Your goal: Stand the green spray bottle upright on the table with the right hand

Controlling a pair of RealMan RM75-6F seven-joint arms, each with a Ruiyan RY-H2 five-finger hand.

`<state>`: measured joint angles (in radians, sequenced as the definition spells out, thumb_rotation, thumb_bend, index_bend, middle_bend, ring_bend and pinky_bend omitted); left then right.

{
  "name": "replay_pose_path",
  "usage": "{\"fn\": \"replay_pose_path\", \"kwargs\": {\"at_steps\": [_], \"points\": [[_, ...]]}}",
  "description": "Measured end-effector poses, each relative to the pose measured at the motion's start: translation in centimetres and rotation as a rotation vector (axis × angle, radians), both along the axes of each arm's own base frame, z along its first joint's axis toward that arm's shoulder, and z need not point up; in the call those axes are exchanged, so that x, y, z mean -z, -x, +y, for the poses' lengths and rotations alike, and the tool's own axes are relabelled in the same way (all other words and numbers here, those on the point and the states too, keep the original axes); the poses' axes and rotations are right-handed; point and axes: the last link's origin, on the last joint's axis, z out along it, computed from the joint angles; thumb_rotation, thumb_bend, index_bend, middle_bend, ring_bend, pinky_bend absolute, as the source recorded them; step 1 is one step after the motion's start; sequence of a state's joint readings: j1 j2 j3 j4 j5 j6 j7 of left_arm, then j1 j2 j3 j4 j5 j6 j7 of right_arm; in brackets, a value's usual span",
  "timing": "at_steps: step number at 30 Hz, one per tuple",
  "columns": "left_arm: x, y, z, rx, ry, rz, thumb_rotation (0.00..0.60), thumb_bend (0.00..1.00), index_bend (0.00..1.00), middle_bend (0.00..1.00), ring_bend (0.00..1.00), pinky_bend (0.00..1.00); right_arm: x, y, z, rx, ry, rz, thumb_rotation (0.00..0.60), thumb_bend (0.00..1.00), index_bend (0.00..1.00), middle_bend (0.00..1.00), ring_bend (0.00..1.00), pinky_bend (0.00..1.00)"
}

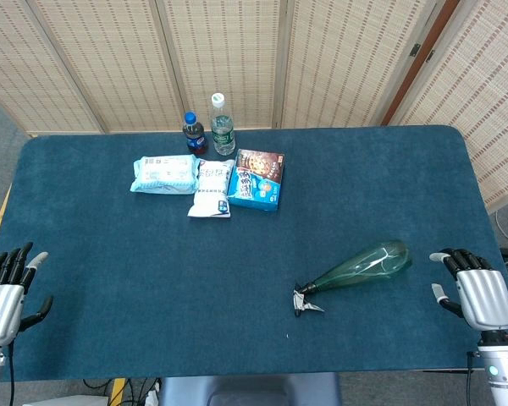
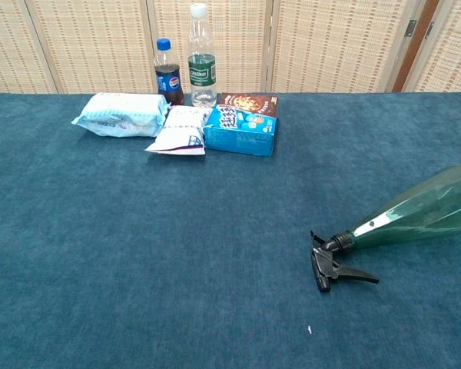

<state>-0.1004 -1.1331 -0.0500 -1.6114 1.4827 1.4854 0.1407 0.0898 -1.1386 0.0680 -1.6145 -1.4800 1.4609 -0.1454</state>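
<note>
The green spray bottle (image 1: pixel 362 266) lies on its side on the blue table (image 1: pixel 110 254), right of centre. Its black trigger head (image 1: pixel 306 302) points toward the front edge and its wide base toward the right. The chest view shows the same bottle (image 2: pixel 422 209) with its trigger (image 2: pixel 334 264) at the lower left. My right hand (image 1: pixel 477 293) hovers near the table's right edge, a short gap to the right of the bottle's base, fingers apart and holding nothing. My left hand (image 1: pixel 7 292) hovers at the front left edge, also empty with fingers spread. Neither hand shows in the chest view.
At the back of the table stand a cola bottle (image 1: pixel 193 134) and a clear water bottle (image 1: pixel 222 124). In front of them lie two white snack packs (image 1: pixel 164 173) (image 1: pixel 212 189) and a blue box (image 1: pixel 259 178). Woven screens (image 1: pixel 237 51) close off the back.
</note>
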Motion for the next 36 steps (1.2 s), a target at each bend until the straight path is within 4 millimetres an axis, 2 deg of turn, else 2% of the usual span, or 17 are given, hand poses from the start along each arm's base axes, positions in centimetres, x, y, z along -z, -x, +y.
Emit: {"fn": "replay_pose_path", "kwargs": {"at_steps": [16,23,25,36], "points": [[-0.1,0.1,-0.3,0.000,-0.011,-0.011,0.600,0.34,0.13,0.01,0.00,0.00,0.4,-0.3,-0.5,-0.005,-0.017,0.007,0.600,0.27,0.35,0.33,0.25,0.35],[0.0,0.2,-0.6,-0.008,-0.016,-0.017,0.600,0.36,0.13,0.01,0.00,0.00,0.5,-1.4,-1.1,-0.022,-0.036,0.027,0.600,0.27,0.34,0.32,0.25,0.35],[-0.2,0.1,-0.7,-0.004,-0.030,-0.026,0.600,0.39,0.13,0.01,0.00,0.00,0.6,-1.8,-1.5,-0.024,-0.045,0.033,0.600,0.27,0.34,0.33,0.25,0.35],[-2.7,-1.0,-1.0,0.011,-0.091,-0.018,0.600,0.43,0.13,0.01,0.00,0.00,2.1,-3.1,-3.4,-0.033,-0.128,0.084,0.600,0.25,0.30,0.31,0.24,0.32]]}}
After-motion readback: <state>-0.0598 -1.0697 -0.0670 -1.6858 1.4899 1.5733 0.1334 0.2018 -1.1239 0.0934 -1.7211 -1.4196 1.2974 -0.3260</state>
